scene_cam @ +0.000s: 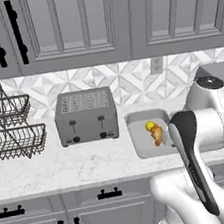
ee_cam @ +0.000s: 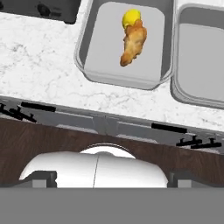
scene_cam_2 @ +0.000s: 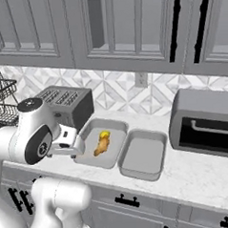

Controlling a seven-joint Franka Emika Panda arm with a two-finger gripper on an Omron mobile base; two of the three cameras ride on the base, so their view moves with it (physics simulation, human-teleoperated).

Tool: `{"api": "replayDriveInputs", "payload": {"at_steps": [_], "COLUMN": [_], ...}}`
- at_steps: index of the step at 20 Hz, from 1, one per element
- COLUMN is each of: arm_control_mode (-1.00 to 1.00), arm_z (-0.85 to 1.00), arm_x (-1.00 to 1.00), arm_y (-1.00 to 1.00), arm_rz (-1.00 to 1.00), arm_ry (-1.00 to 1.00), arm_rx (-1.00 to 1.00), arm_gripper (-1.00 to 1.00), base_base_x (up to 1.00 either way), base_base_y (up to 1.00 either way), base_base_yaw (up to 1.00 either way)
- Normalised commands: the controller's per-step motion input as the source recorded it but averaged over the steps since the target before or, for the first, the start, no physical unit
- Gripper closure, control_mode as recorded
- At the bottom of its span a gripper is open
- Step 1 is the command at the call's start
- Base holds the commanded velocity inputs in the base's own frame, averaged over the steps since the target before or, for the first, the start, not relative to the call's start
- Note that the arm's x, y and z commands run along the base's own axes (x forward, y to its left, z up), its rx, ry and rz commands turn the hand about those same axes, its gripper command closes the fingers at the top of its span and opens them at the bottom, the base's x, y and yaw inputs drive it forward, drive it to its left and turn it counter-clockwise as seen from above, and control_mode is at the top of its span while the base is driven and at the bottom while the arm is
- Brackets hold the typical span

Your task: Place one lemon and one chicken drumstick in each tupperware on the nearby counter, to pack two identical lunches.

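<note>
From the right base view we see two grey tupperware containers side by side on the white marble table (scene_cam_2: pixel 201 175): the left tupperware (scene_cam_2: pixel 117 127) holds a yellow lemon (scene_cam_2: pixel 104 134) and a golden-brown chicken drumstick (scene_cam_2: pixel 100 146), and the right tupperware (scene_cam_2: pixel 158 138), just beside it, is bare inside. A dark toaster oven (scene_cam_2: pixel 207 124) stands to the right of them here, which the left base view does not take in beyond a dark corner at its right edge. The left base view gives us instead the front of the silver toaster (scene_cam: pixel 86 116) with its two levers and knobs, and a wire basket rack (scene_cam: pixel 8 127) at the far left; there our own arm hides the right container.

The hand view looks straight down: the drumstick lies lengthwise near the middle of the left container, its upper end touching the lemon, which sits toward the wall side. The lemon is small, round and bright yellow; the drumstick is lumpy and tapered.

Our tool has its fingers spread wide with nothing between them, as far as we can tell; the fingertips themselves are not clear to us
</note>
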Motion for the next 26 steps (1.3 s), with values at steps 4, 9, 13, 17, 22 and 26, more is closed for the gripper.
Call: {"api": "replayDriveInputs", "payload": {"at_steps": [4, 9, 13, 17, 22, 26], "arm_control_mode": [1.0, 1.0, 1.0, 1.0, 1.0, 1.0], "arm_z": [0.0, 0.0, 0.0, 0.0, 0.0, 0.0], "arm_x": [0.0, 0.0, 0.0, 0.0, 0.0, 0.0], "arm_y": [0.0, 0.0, 0.0, 0.0, 0.0, 0.0], "arm_rz": [0.0, 0.0, 0.0, 0.0, 0.0, 0.0], "arm_ry": [0.0, 0.0, 0.0, 0.0, 0.0, 0.0], "arm_rx": [0.0, 0.0, 0.0, 0.0, 0.0, 0.0], "arm_gripper": [-1.0, -1.0, -1.0, -1.0, -1.0, -1.0], "base_base_x": [-0.94, -0.96, -0.75, -0.43, -0.48, -0.39], "base_base_y": [-0.13, -0.54, -0.57, -0.08, 0.2, 0.67], "base_base_yaw": [0.68, 0.69, 0.84, 0.95, 0.84, 0.84]}}
